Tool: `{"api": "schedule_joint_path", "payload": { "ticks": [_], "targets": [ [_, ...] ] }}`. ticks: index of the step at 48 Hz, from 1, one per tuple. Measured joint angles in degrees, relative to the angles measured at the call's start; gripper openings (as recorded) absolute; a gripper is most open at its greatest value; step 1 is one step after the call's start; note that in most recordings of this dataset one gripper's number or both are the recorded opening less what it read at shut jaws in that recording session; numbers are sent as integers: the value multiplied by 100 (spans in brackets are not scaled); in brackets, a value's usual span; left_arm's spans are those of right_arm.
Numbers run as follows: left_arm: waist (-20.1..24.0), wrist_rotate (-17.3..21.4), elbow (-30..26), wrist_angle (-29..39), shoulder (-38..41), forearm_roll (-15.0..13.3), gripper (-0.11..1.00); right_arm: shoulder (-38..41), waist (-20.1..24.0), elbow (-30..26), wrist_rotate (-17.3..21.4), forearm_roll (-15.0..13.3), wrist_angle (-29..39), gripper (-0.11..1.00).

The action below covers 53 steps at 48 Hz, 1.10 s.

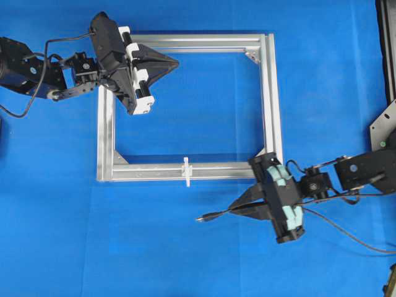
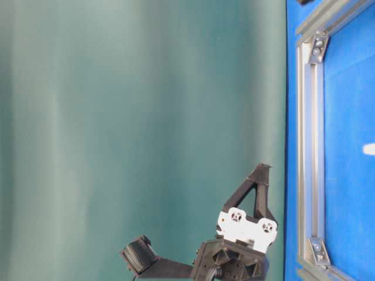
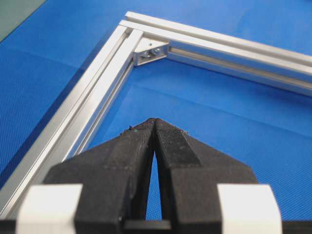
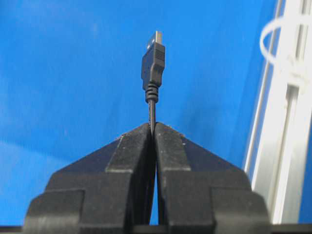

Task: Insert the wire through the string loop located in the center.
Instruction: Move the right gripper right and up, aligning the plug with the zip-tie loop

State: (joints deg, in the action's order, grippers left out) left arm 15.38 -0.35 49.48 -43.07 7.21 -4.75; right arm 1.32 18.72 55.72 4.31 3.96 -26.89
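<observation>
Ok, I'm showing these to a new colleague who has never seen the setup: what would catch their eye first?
Probably the silver frame lying as a square on the bright blue table, with the tiny white string loop standing on its near bar. Next, the right gripper just below that bar's right end, shut on the wire with the plug pointing left. The left gripper is shut and empty over the frame's top-left corner.

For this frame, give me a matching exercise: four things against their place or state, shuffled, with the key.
1. wire
2. string loop
3. left claw
4. aluminium frame

A. shut on nothing, over the frame's upper left part
B. pinched in the right claw, plug tip sticking out
C. lying flat on the blue table
D. standing on the near bar's middle

Pairs: 1-B, 2-D, 3-A, 4-C
</observation>
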Motion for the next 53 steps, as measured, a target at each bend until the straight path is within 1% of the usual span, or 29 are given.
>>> {"api": "schedule_joint_path", "payload": {
  "ticks": [5, 25, 53],
  "targets": [
    [0, 0, 9, 0, 0, 0, 0, -62, 0, 97, 0, 18, -44, -3],
    [0, -9, 9, 0, 0, 0, 0, -70, -26, 105, -18, 44, -123, -3],
    [0, -18, 9, 0, 0, 0, 0, -114, -1002, 211, -62, 26, -132, -3]
  ]
}}
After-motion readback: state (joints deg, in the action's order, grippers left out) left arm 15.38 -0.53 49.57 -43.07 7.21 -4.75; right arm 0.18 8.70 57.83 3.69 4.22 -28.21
